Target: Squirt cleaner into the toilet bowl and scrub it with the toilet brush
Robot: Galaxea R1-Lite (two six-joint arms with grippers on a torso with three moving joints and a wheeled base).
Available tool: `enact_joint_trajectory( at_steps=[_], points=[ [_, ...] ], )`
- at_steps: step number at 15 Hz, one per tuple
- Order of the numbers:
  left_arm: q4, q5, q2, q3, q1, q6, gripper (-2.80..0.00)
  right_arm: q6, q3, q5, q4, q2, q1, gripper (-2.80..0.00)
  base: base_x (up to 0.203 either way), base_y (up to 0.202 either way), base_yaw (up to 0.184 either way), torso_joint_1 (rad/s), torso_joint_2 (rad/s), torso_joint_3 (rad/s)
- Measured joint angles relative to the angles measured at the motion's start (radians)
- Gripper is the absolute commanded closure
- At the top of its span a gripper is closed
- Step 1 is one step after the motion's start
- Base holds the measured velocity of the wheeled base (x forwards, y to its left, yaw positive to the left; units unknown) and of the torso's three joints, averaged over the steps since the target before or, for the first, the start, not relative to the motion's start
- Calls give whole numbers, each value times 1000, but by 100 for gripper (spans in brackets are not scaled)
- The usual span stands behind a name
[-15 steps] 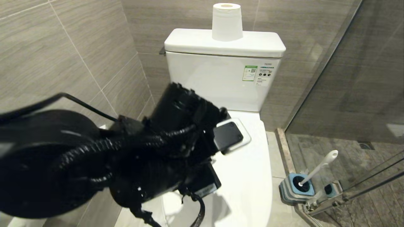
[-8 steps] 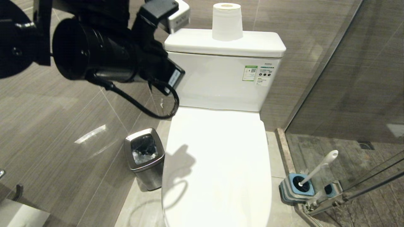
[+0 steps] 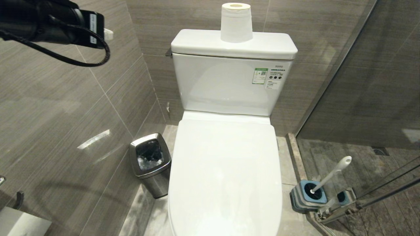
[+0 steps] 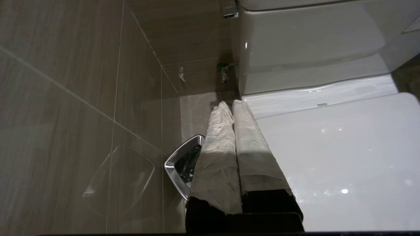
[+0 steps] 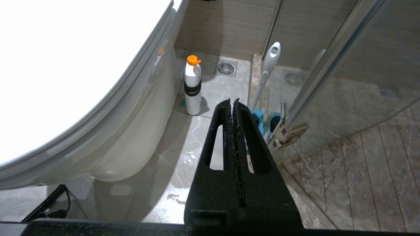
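White glossy toilet (image 3: 226,177) centre frame, lid down over the bowl; slim white-handled toilet brush (image 3: 331,173) lower right, standing tilted in square blue-grey holder (image 3: 306,196). Left gripper (image 4: 232,104), paper-wrapped fingers pressed together, empty. Right gripper (image 5: 232,101) likewise together, near brush

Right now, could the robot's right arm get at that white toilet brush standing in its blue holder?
Probably yes. The right gripper, shut and empty, hangs low beside the toilet, pointing towards the toilet brush. Nothing lies between them; only the glass shower door stands close beside the handle. The gripper would need to open first.
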State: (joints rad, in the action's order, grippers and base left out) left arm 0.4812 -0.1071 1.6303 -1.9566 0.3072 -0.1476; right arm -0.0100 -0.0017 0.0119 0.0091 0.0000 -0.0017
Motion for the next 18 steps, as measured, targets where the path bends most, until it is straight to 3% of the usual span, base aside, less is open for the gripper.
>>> enact_joint_trajectory(
  at_steps=[3, 5, 7, 11, 18],
  points=[
    [6, 79, -106, -1, -38, 82, 0, 0, 0, 0, 0, 0, 0, 0, 0, 0, 0, 0, 0, 0],
    [-71, 85, -167, 13, -44, 120, 0, 0, 0, 0, 0, 0, 0, 0, 0, 0, 0, 0, 0, 0],
    [-148, 81, -229, 20, -48, 116, 0, 0, 0, 0, 0, 0, 0, 0, 0, 0, 0, 0, 0, 0],
    [-139, 93, -365, 51, -107, 102, 0, 0, 0, 0, 0, 0, 0, 0, 0, 0, 0, 0, 0, 0],
    [-46, 85, -720, 379, -142, 111, 0, 0, 0, 0, 0, 0, 0, 0, 0, 0, 0, 0, 0, 0]
  ],
)
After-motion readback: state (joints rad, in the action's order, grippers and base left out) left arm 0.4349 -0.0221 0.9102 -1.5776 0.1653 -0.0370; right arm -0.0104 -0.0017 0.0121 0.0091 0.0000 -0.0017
